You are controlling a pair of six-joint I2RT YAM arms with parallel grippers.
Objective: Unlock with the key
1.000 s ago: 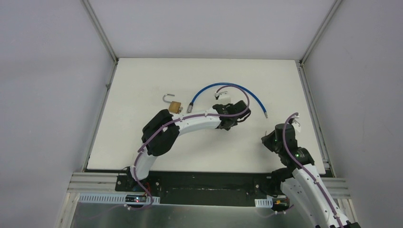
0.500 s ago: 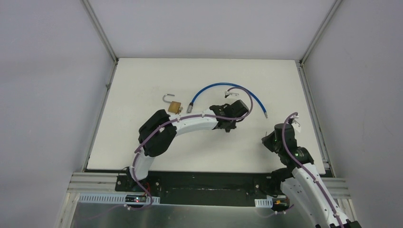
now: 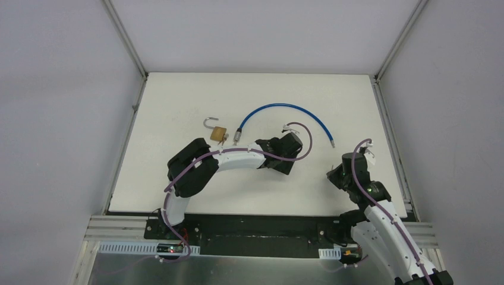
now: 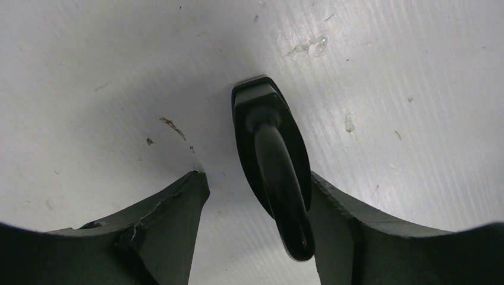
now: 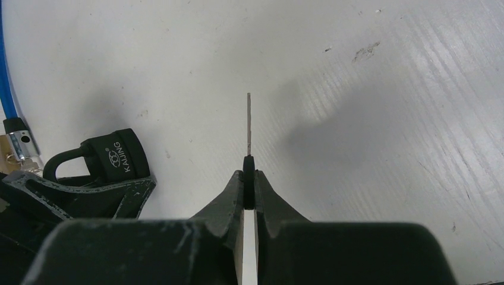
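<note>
A black padlock [image 4: 267,119] stands on edge on the white table, between the fingers of my left gripper [image 4: 257,178]. It leans on the right finger, with a gap to the left one, so the jaws are open. The right wrist view shows the same lock [image 5: 119,157], marked KAIJING, resting in the left gripper's fingers [image 5: 77,193]. My right gripper [image 5: 249,178] is shut on the black head of the key [image 5: 248,124]. The thin blade points forward over bare table, to the right of the lock. From above, the left gripper [image 3: 280,155] hides the lock, and the right gripper [image 3: 334,176] is to its right.
A brass padlock [image 3: 219,133] with its shackle swung open lies left of centre. A blue cable [image 3: 285,107] arcs from it across the back of the table [image 3: 178,178]. Grey walls close in the sides and the back.
My left gripper has shifted a little nearer and to the left, and its wrist has turned. The right arm has hardly moved and keeps hold of the key.
</note>
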